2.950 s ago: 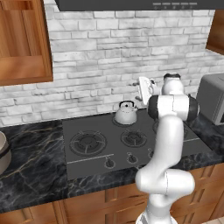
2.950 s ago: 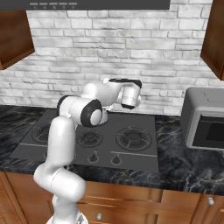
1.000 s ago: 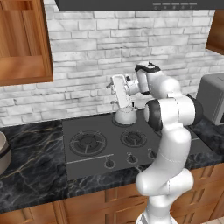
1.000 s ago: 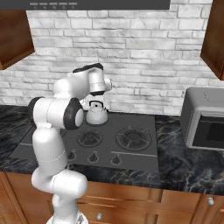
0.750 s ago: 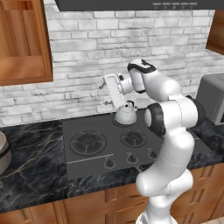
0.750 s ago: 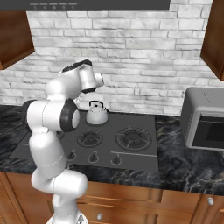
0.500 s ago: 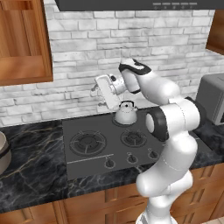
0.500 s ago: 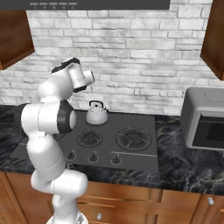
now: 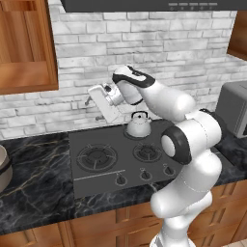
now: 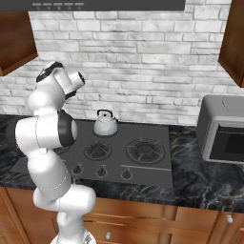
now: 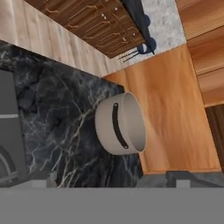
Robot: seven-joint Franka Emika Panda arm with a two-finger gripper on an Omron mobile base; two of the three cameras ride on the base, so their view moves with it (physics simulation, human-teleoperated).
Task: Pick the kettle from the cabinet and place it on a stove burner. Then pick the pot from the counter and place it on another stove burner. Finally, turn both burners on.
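Left base view shows the kettle (image 9: 139, 124) already sitting on a far burner (image 9: 138, 133), so the empty fingers (image 9: 92, 109), spread wide, point left toward the pot (image 11: 121, 124) waiting on the counter (image 11: 57, 127).

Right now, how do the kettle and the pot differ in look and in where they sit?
The kettle is small, silvery-white, with a thin arched top handle; the pot is wide, beige, open-topped, with a dark side handle. The kettle sits on the cooktop at a back burner; the pot sits on the black marble counter, off the stove. Neither is held: the gripper hangs open in the air, left of the kettle.
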